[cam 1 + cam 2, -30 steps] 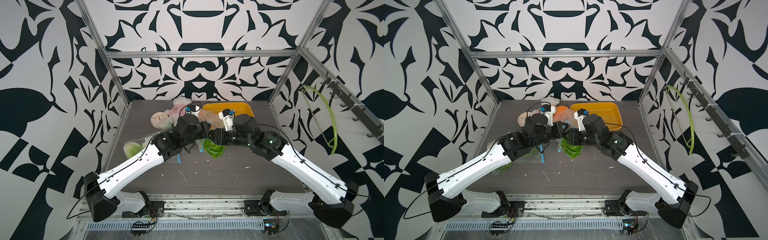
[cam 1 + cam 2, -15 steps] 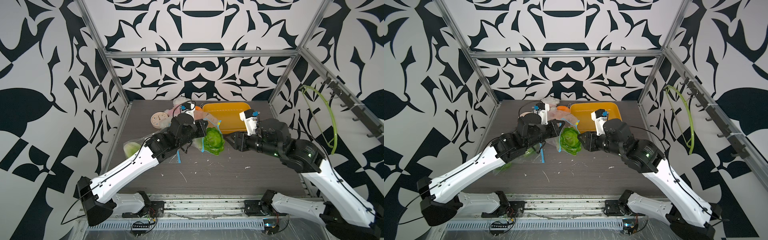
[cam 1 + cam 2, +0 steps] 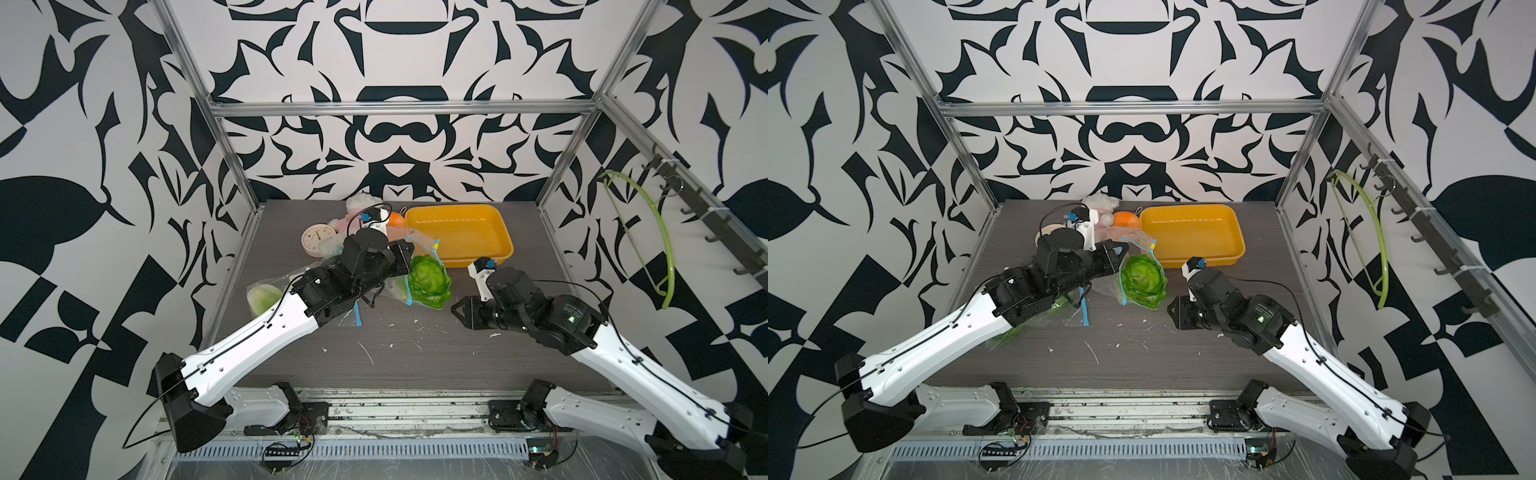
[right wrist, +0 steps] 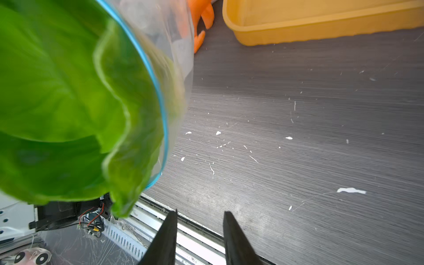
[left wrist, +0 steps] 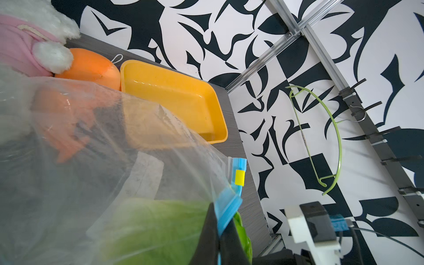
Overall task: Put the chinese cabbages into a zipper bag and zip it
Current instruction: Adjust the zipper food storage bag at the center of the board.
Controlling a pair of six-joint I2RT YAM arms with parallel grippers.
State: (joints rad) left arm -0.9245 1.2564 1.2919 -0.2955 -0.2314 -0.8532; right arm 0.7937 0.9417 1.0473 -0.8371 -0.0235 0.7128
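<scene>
Table [image 3: 415, 353] dark and wide, flecked with white crumbs, yellow tray [image 3: 457, 228] at the back right. In front of the tray a clear zipper bag [image 5: 114, 149] is held up, the left gripper [image 5: 219, 229] clamped tight on its blue zip edge. One cabbage [image 3: 428, 280] sits in the bag's mouth, green leaves poking out. The right gripper [image 4: 200, 213] hangs near it, jaws partly apart, holding nothing.

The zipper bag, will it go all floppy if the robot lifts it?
Probably floppy: the clear zipper bag drapes and wrinkles where the left tool pinches its blue edge. The chinese cabbage poking from its mouth may slip out if it tips.
</scene>
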